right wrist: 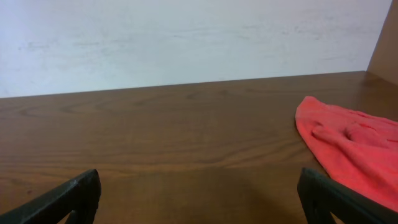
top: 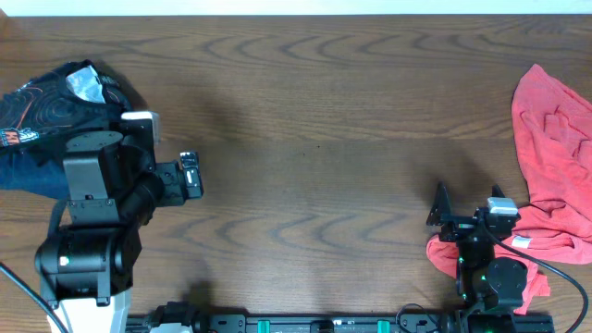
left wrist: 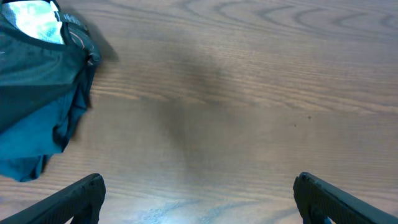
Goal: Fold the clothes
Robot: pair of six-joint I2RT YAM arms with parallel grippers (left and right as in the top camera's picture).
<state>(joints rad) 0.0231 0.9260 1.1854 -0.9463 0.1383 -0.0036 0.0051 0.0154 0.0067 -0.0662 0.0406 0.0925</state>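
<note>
The black jersey (top: 42, 111) with thin orange lines lies bunched at the far left edge of the table; in the left wrist view (left wrist: 37, 87) it sits at the upper left. My left gripper (top: 190, 174) is open and empty, to the right of the jersey and apart from it; its fingers show in its own view (left wrist: 199, 199). The coral-red shirt (top: 555, 157) with a white label lies crumpled along the right edge and shows at the right of the right wrist view (right wrist: 348, 146). My right gripper (top: 444, 213) is open and empty, just left of the shirt's lower part (right wrist: 199, 199).
The wooden table (top: 324, 139) spans the view, with a white wall (right wrist: 186, 37) beyond its far edge. The left arm's base (top: 83, 268) stands at the front left and the right arm's base (top: 495, 282) at the front right, with the arm over part of the red shirt.
</note>
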